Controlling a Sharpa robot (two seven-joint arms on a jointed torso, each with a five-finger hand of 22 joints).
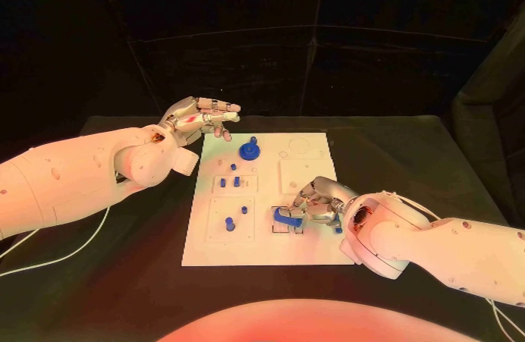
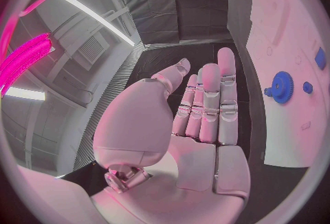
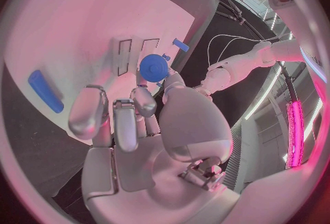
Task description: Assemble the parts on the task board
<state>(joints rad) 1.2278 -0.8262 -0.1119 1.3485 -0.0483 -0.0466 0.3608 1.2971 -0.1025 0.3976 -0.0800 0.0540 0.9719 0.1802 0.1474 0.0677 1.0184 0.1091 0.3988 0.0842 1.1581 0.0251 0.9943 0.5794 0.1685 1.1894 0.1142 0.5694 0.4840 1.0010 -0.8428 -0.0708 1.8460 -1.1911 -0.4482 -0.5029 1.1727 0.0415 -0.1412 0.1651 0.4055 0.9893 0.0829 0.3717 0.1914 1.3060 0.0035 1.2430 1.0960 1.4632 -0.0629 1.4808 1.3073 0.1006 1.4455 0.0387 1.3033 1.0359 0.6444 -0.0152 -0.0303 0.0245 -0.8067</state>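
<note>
The white task board [image 1: 312, 240] lies in the middle of the table. A blue gear [image 1: 250, 152] stands near its far edge and also appears in the left wrist view [image 2: 280, 87]. Small blue pegs [image 1: 230, 181] stand in the board's left column. An oblong blue part [image 1: 287, 217] lies on the board [image 3: 103, 20] just beside my right hand [image 1: 317, 202]. That hand [image 3: 137, 125] hovers over the board's near right with fingers curled and another blue part held between them; the oblong part [image 3: 45, 91] lies apart from it. My left hand [image 1: 202, 117] is raised off the board's far left corner, fingers [image 2: 209, 103] straight and empty.
Another blue piece [image 1: 230, 223] sits in a recess at the board's near left. Pale empty recesses [image 1: 297, 171] lie on the right half. Black table [image 1: 416, 160] surrounds the board, with a white cable [image 1: 44, 262] trailing at the left.
</note>
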